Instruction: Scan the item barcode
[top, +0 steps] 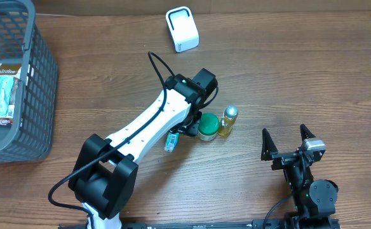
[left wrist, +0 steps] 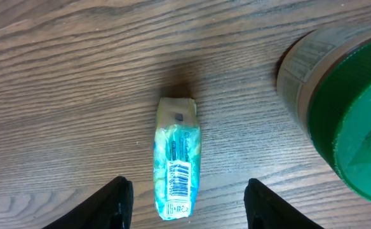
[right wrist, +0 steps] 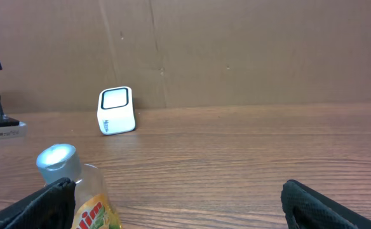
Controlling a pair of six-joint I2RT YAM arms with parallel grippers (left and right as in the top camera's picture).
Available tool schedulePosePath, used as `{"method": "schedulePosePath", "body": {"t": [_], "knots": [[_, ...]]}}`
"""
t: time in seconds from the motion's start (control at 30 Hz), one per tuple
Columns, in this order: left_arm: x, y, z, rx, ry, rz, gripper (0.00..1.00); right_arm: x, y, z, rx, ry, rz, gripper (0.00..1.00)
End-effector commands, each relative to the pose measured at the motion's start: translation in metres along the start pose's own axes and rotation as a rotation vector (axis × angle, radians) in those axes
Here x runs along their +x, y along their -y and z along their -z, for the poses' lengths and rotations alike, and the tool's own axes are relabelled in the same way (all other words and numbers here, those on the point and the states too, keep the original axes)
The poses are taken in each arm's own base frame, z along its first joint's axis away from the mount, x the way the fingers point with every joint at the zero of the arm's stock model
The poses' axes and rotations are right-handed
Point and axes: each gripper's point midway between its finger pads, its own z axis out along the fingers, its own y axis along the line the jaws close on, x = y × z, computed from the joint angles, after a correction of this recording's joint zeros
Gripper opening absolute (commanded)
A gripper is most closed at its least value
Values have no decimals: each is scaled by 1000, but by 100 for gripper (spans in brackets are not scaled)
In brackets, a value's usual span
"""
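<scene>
Teal barcoded packet (left wrist: 177,166), print unreadable, is being straddled by the spread left gripper (left wrist: 188,194); right gripper (top: 288,137), at three o'clock, is being held wide.

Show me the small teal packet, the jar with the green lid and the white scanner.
teal packet (left wrist: 177,159), left wrist view, middle of the wrapper.
jar (top: 208,125), overhead view, on its green lid.
white scanner (right wrist: 117,113), right wrist view, front side.

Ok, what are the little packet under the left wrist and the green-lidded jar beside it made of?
Packet: likely thin glossy plastic film, crinkled with a crimped end. Jar: smooth matte green lid looks plastic; the body under its printed label could be plastic or glass.
</scene>
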Motion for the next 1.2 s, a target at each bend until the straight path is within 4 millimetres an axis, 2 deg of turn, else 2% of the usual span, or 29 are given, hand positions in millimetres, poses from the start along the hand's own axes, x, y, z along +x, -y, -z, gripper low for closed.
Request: {"method": "schedulePosePath", "body": {"t": [0.0,0.4,0.43,0.53,0.6,0.73,0.87,0.93,1.0,1.03,1.07,1.17], "knots": [[6,0,3,29,-6,-16,59,3,0,0,-2,1,-7,100],[15,-15,-29,12,-35,30,62,3,0,0,-2,1,-7,100],[16,-15,-32,15,-37,35,64,3,0,0,-2,1,-7,100],[18,-12,-42,46,-42,43,87,3,0,0,-2,1,-7,100],[20,-9,-48,60,-43,43,95,3,0,0,-2,1,-7,100],[26,-6,-59,78,-51,40,95,3,0,0,-2,1,-7,100],[29,-7,-64,77,-53,41,86,3,0,0,-2,1,-7,100],[28,-7,-64,78,-50,41,77,3,0,0,-2,1,-7,100],[27,-6,-64,81,-44,41,64,3,0,0,-2,1,-7,100],[26,-6,-64,82,-40,42,52,3,0,0,-2,1,-7,100],[25,-5,-64,84,-36,42,43,3,0,0,-2,1,-7,100],[23,-5,-64,87,-28,43,28,3,0,0,-2,1,-7,100]]}}
